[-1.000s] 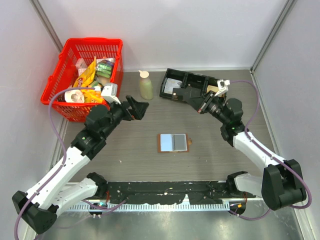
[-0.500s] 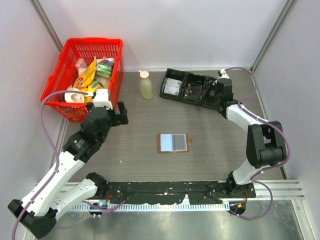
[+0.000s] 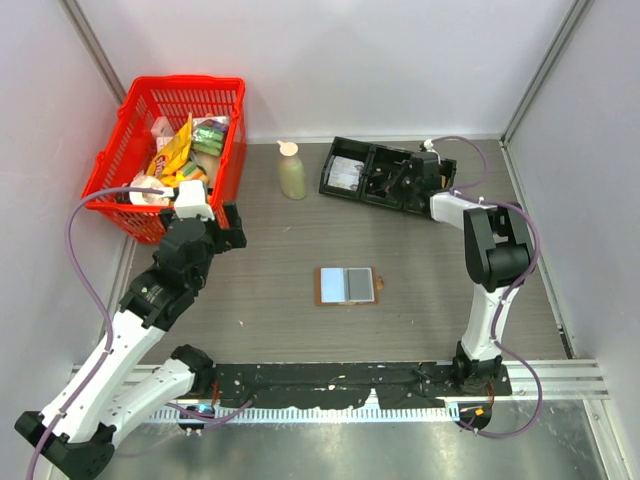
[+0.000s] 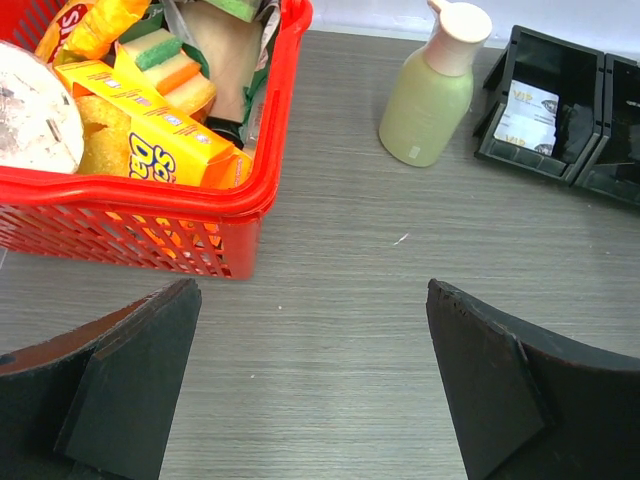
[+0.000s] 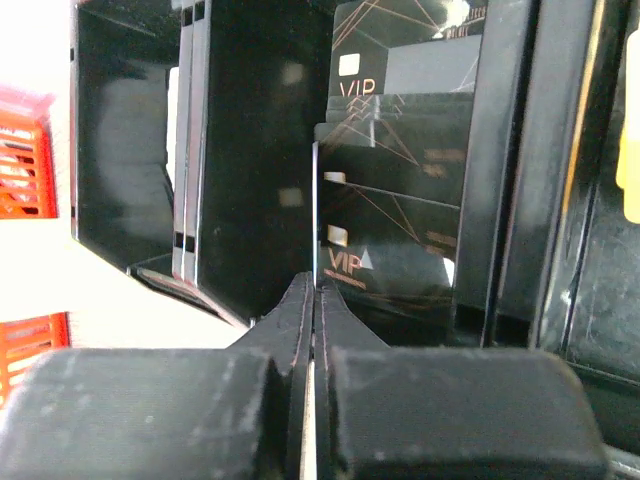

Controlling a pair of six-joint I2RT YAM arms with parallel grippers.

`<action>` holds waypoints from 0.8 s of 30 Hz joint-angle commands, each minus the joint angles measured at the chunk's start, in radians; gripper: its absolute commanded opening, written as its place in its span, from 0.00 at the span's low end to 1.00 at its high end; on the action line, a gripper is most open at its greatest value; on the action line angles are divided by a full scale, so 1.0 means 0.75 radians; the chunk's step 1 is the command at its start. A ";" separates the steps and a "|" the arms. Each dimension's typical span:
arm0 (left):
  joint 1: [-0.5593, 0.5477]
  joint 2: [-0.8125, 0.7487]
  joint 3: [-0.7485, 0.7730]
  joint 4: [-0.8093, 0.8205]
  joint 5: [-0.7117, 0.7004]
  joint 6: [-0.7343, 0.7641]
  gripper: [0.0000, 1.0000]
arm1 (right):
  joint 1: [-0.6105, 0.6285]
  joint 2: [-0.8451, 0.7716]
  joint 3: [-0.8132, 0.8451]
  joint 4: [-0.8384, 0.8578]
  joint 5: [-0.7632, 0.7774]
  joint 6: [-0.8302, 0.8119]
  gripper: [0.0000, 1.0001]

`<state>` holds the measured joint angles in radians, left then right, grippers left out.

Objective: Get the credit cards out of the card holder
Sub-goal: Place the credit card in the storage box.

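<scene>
The brown card holder (image 3: 347, 285) lies open and flat mid-table, its blue-grey panels up. My right gripper (image 3: 388, 184) is over the black tray at the back. In the right wrist view its fingers (image 5: 300, 310) are shut on a thin credit card (image 5: 316, 200) seen edge-on, above a compartment holding black VIP cards (image 5: 400, 190). The held card's colour does not show. My left gripper (image 3: 232, 228) is open and empty beside the red basket, well left of the card holder. In the left wrist view (image 4: 311, 300) only bare table lies between its fingers.
The black three-compartment tray (image 3: 345, 152) stands at the back right and also shows in the left wrist view (image 4: 560, 160). A green bottle (image 3: 291, 172) stands left of it. A red basket (image 3: 128, 215) full of snack packets sits at the back left.
My right gripper has moved back from the tray's front edge to over the tray, its arm folding upright. My left gripper has drawn back left toward the basket. The card holder has not moved.
</scene>
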<state>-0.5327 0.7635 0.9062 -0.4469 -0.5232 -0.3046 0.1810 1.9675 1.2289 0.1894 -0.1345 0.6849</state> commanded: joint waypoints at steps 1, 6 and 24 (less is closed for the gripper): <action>0.017 0.003 0.001 0.023 -0.018 0.018 1.00 | 0.016 0.019 0.100 0.052 0.069 0.073 0.01; 0.023 0.013 -0.002 0.023 0.000 0.011 1.00 | 0.022 -0.089 0.053 -0.070 0.236 0.005 0.32; 0.023 0.187 0.060 0.003 0.309 -0.164 0.94 | 0.249 -0.884 -0.333 -0.494 0.140 -0.334 0.63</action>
<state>-0.5194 0.8719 0.8986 -0.4473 -0.3958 -0.3428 0.2867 1.4132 1.0389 -0.0990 0.0452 0.4923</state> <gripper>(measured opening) 0.955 0.625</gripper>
